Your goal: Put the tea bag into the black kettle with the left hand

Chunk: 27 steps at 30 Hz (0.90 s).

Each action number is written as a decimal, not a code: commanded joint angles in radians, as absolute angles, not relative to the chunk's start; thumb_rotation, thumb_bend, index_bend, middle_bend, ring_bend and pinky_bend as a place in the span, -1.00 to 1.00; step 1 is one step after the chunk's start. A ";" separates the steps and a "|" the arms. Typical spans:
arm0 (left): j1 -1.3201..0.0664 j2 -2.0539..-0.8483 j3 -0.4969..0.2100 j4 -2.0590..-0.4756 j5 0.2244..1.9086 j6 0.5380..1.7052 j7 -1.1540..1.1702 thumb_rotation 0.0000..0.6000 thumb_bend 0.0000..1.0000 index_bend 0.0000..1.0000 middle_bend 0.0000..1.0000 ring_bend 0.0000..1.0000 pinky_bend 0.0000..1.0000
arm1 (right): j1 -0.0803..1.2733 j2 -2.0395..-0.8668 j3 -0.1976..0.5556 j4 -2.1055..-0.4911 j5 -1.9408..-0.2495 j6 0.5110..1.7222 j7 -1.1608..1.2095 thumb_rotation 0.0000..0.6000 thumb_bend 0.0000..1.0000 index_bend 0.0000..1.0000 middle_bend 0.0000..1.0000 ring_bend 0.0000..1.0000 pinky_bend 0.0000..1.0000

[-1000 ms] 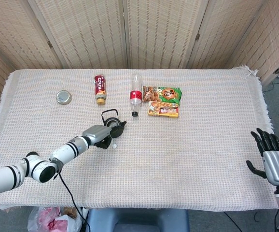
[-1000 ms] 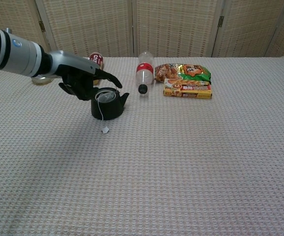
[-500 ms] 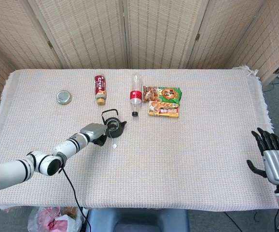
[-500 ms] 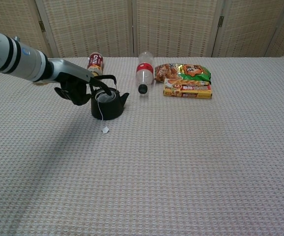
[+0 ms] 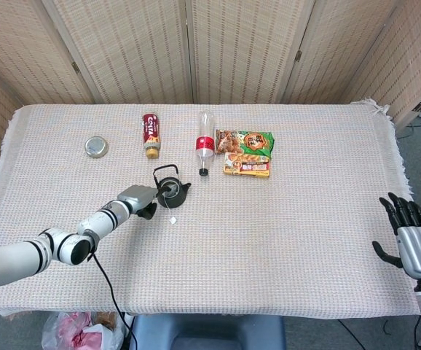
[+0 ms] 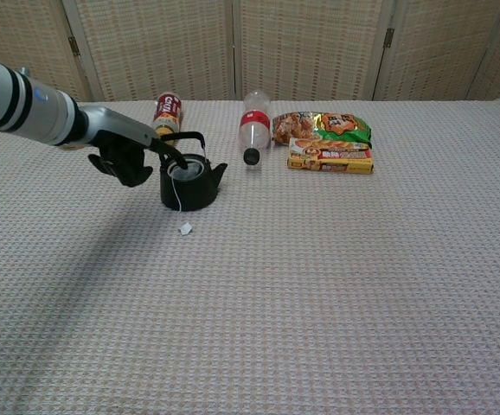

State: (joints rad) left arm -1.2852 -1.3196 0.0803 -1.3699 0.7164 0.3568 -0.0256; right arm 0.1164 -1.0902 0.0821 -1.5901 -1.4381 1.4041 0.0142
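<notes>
The black kettle point(image 5: 171, 189) point(image 6: 189, 182) stands upright on the cloth, left of centre. The tea bag point(image 6: 183, 171) shows pale inside its open top. Its string runs down the kettle's front to a small white tag point(image 6: 185, 229) point(image 5: 172, 219) lying on the cloth. My left hand point(image 6: 127, 156) point(image 5: 142, 202) is just left of the kettle, holding nothing, with one finger stretched into the kettle's open top. My right hand point(image 5: 413, 243) hangs beyond the table's right front corner, fingers spread and empty.
Behind the kettle lie a red can point(image 5: 150, 134) point(image 6: 168, 110), a clear plastic bottle point(image 5: 205, 149) point(image 6: 254, 133), a green snack bag point(image 5: 247, 140) point(image 6: 324, 126) and a flat snack box point(image 5: 247, 166) point(image 6: 330, 158). A round metal lid point(image 5: 95, 146) sits far left.
My left hand has drawn back leftward from over the kettle's top to its left side. The tea bag stays in the kettle with its tag on the cloth. The right hand is still.
</notes>
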 commanded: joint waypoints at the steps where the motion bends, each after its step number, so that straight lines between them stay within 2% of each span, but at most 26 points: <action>1: -1.286 -1.324 0.090 -1.372 0.721 0.371 -0.010 1.00 0.69 -1.00 1.00 1.00 1.00 | 0.117 -1.091 0.082 -1.590 -1.439 1.404 0.013 1.00 -0.55 -1.00 -1.00 -1.00 -1.00; 27: -1.259 -1.394 0.069 -1.270 0.748 0.331 -0.021 1.00 0.69 -1.00 1.00 1.00 1.00 | 0.121 -1.093 0.087 -1.588 -1.425 1.393 0.008 1.00 -0.55 -1.00 -1.00 -1.00 -1.00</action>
State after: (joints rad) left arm -1.2600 -1.3938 0.0703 -1.2698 0.7463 0.3313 -0.0199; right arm 0.1215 -1.0933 0.0868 -1.5879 -1.4247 1.3933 0.0078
